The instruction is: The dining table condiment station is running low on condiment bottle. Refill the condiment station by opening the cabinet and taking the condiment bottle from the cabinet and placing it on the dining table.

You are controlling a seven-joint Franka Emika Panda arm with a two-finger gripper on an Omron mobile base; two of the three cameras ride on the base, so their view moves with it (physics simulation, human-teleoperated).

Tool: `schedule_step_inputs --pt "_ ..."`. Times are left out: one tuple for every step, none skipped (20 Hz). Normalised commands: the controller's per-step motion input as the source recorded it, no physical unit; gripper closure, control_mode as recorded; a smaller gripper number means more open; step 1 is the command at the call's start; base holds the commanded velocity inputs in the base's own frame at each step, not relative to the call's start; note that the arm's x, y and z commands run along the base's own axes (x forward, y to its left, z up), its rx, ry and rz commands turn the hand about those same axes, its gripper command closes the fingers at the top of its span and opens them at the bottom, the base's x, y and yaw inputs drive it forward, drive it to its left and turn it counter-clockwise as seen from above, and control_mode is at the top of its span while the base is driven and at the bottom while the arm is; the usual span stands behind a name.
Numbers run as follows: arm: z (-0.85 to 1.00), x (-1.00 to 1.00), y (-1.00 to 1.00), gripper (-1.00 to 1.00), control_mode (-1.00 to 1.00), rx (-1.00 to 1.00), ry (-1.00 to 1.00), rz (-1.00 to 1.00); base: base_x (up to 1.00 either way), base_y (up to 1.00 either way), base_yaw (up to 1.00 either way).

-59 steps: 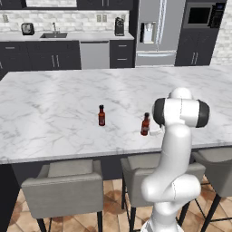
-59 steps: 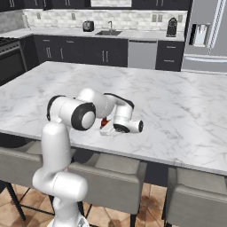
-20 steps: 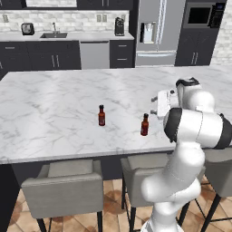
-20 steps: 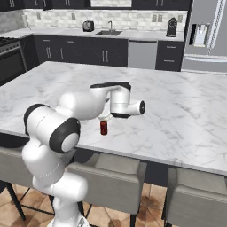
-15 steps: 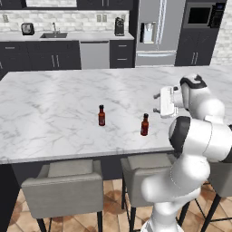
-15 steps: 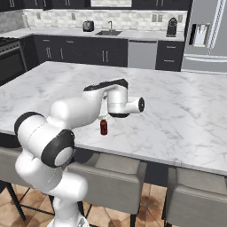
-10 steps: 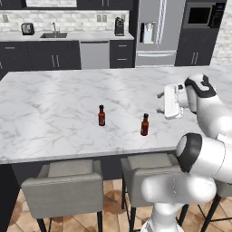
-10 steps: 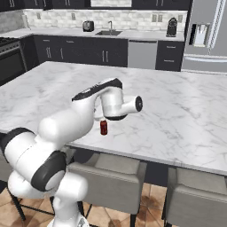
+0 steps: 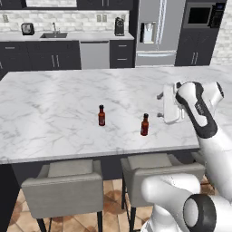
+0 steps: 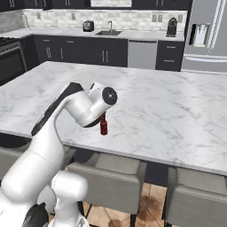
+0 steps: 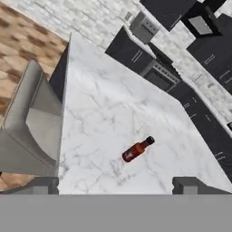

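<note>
The condiment bottle [image 9: 144,125], brownish-red with a black cap, stands upright on the white marble dining table [image 9: 54,99] near its front edge. A similar, redder bottle [image 9: 101,115] stands to its left. My gripper [image 9: 160,104] hovers just right of the condiment bottle and a little above it. It is open, holds nothing and points left. In the right base view one bottle [image 10: 103,126] peeks out below my hand. In the hand view a bottle [image 11: 137,149] stands ahead of the open gripper [image 11: 115,185]; which of the two it is I cannot tell. Black wall cabinets [image 9: 106,3] line the far wall.
Grey stools [image 9: 68,186] stand along the table's near edge. Behind the table runs a dark kitchen counter with a sink [image 9: 54,35], a toaster [image 9: 28,29], a steel fridge [image 9: 156,31] and a microwave [image 9: 201,16]. A stove [image 11: 158,77] shows in the hand view.
My arm has swung to the right, carrying the open gripper from beside the condiment bottle to a spot further right. Both bottles stand where they were.
</note>
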Motion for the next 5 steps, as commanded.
schedule_step_inputs --pt "0.27 -0.44 0.54 -1.0 -1.0 -0.32 0.0 -0.14 0.0 0.0 0.0" --pt "0.16 -0.37 0.53 -1.0 -1.0 -0.33 0.0 -0.14 0.0 0.0 0.0" --pt "0.14 -0.34 0.55 -1.0 -1.0 -0.33 0.02 -0.15 0.0 0.0 0.0" --pt "0.12 -0.26 0.63 -1.0 -1.0 -0.35 0.04 -0.15 0.0 0.0 0.0" --pt "0.16 -0.24 0.73 -1.0 -1.0 -0.36 0.05 -0.13 0.0 0.0 0.0"
